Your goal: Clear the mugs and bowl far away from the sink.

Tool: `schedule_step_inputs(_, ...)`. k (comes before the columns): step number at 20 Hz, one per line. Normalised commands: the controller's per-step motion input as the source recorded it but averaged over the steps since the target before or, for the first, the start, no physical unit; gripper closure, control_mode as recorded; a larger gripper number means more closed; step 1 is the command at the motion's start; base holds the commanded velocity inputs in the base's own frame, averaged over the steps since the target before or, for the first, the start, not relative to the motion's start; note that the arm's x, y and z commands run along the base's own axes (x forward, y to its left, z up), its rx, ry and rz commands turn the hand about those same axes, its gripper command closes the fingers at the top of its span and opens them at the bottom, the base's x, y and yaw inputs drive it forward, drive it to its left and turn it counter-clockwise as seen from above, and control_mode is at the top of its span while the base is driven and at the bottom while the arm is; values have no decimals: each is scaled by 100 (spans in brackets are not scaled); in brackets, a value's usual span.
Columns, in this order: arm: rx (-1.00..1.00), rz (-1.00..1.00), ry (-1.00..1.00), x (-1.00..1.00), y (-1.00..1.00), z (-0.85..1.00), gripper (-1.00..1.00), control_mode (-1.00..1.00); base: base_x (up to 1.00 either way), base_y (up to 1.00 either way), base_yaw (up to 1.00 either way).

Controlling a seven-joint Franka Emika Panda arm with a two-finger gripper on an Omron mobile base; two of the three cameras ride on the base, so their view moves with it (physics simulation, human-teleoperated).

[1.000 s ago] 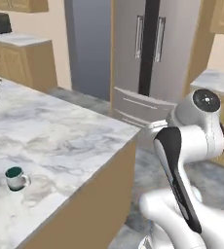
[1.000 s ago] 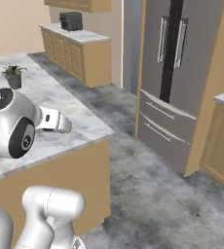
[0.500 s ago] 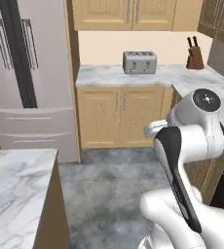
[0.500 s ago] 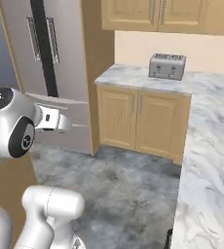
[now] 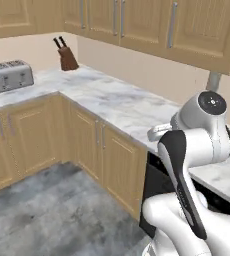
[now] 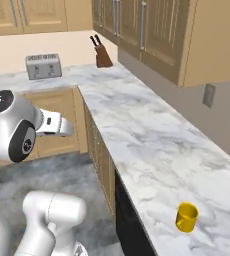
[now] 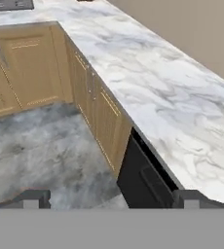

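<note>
A plain yellow mug (image 6: 187, 217) stands upright on the marble counter (image 6: 152, 145), near its front edge at the lower right of the right base view. My gripper (image 7: 111, 198) is open with nothing between its fingertips (image 7: 36, 197); it hangs over the grey floor in front of the cabinets and looks along the counter (image 7: 172, 102). It is well left of the mug and apart from it. The teal mug, the bowl and the sink are out of view.
A toaster (image 6: 43, 66) and a knife block (image 6: 103, 55) stand at the far corner of the L-shaped counter. Wooden wall cabinets (image 6: 152, 35) hang above it. A dark dishwasher front (image 7: 148, 187) sits under the counter close to my hand. Grey floor (image 5: 47, 210) lies open to the left.
The whole picture has swung from the island with the teal mug, past the fridge, to the corner counter: the base has turned. My arm keeps the same pose.
</note>
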Motion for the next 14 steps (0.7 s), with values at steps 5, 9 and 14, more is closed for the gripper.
schedule_step_inputs(5,0,0,0,0,0,0,-100,100,-7,9,-95)
schedule_step_inputs(9,0,0,0,0,0,0,-100,100,-62,-9,-75)
schedule_step_inputs(14,0,0,0,0,0,0,-100,100,-75,-69,-21)
